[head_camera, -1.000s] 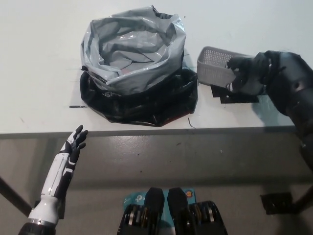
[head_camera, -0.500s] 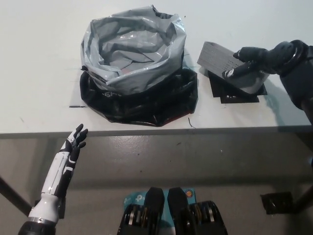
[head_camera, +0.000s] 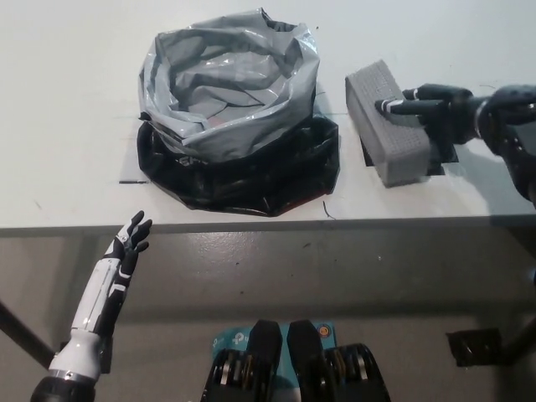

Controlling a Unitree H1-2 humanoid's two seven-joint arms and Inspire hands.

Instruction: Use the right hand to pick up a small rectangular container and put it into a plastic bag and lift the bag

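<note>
The small rectangular container (head_camera: 387, 126), grey with mesh walls, lies bottom-up to the right of the bag, over a black mat (head_camera: 439, 156). My black right hand (head_camera: 435, 113) comes in from the right with its fingers stretched across the container's upturned base, holding it. The plastic bag (head_camera: 226, 84) is grey and crumpled, its mouth wide open and facing up, with black plastic (head_camera: 243, 180) bunched around its base. A narrow gap separates the container from the bag. My white left hand (head_camera: 124, 249) rests low at the left, below the table's front edge, fingers apart.
The white table (head_camera: 67, 126) stretches left of the bag and behind it. Its front edge (head_camera: 251, 224) runs across the middle of the picture, with grey floor below.
The right hand has turned the container over, from tilted with its opening showing to bottom-up above the mat. The left hand and the bag have stayed put.
</note>
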